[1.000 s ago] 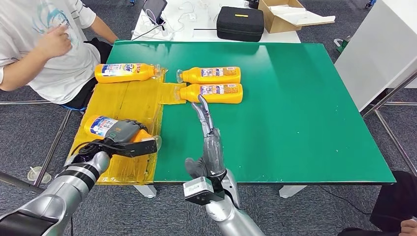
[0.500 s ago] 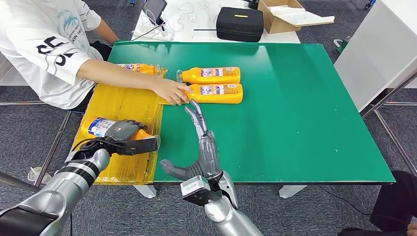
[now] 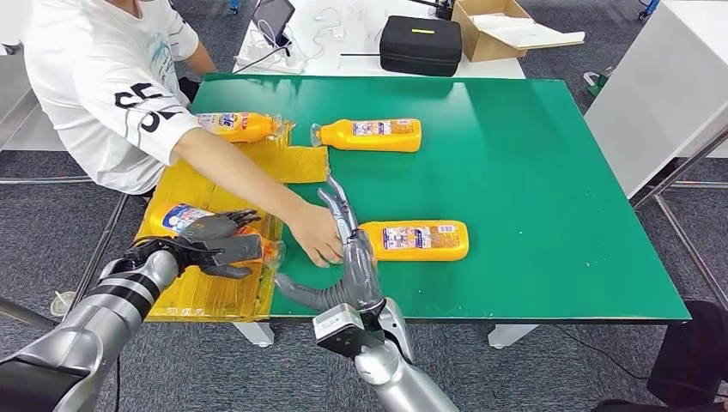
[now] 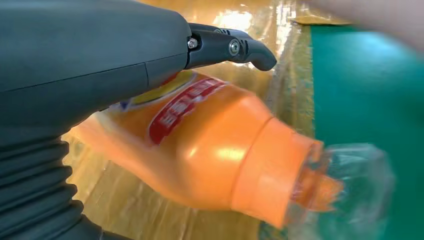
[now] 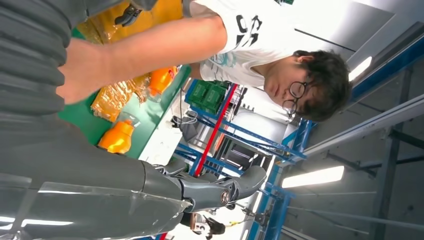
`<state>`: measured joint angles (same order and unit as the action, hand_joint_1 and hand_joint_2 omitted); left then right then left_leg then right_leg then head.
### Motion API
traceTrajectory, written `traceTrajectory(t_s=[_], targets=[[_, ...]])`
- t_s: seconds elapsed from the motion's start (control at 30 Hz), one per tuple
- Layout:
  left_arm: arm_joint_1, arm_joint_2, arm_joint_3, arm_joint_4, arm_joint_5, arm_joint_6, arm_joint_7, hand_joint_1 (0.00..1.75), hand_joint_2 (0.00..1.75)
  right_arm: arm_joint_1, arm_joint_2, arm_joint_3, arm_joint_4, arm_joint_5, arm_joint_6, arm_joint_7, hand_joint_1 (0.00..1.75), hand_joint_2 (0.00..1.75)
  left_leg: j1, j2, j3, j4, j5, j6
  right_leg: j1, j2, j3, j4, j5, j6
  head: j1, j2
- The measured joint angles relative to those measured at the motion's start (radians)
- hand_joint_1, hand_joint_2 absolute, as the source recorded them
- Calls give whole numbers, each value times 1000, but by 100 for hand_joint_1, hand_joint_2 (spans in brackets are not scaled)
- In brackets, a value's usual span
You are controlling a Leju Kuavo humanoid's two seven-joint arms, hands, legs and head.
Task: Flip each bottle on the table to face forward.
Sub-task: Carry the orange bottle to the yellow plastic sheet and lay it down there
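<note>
Dragged nearer by a person's hand [image 3: 316, 233], one bottle [image 3: 415, 239] lies beside the flat, spread right hand [image 3: 350, 254].

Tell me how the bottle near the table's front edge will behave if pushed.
The bottle lies on its side on the smooth green table, so it would probably slide or roll. Its body looks rigid, filled with orange liquid, so likely fairly heavy.
</note>
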<state>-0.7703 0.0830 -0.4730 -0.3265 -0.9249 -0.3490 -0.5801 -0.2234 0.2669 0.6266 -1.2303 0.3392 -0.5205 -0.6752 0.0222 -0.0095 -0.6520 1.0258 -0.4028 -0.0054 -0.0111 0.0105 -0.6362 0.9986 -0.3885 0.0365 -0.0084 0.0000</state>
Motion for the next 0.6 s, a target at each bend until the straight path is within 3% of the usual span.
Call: traceTrajectory(t_s=[0.2, 0.37, 0.47, 0.53, 0.6], targets=[[3, 4, 11, 0, 29, -17, -17, 0, 0, -1, 4, -1, 13, -2, 2, -1, 0, 175, 0, 0, 1, 0, 0, 0, 0, 0, 1, 0, 0, 0, 0, 0], [25, 4, 63, -1, 150, -12, -69, 0, 0, -4, 5, -1, 25, -3, 4, -1, 0, 175, 0, 0, 1, 0, 0, 0, 0, 0, 0, 0, 0, 0, 0, 0], [62, -9, 118, -15, 246, 83, -102, 0, 0, -4, 5, -2, 28, 10, -1, 7, 0, 175, 0, 1, 1, 0, 0, 0, 0, 0, -1, 0, 0, 0, 0, 0], [102, -34, 171, -46, 340, 218, -114, 0, 0, -4, 4, -2, 28, 43, -10, 36, 0, 175, 0, 1, 0, 0, 0, 0, 0, 0, -2, 0, 0, 0, 0, 0], [146, -66, 237, -95, 441, 362, -118, 0, 87, -3, 3, -2, 28, 91, -23, 77, 0, 175, 0, 1, -1, 0, 0, 0, 0, 0, -4, 0, 0, 0, 0, 0]])
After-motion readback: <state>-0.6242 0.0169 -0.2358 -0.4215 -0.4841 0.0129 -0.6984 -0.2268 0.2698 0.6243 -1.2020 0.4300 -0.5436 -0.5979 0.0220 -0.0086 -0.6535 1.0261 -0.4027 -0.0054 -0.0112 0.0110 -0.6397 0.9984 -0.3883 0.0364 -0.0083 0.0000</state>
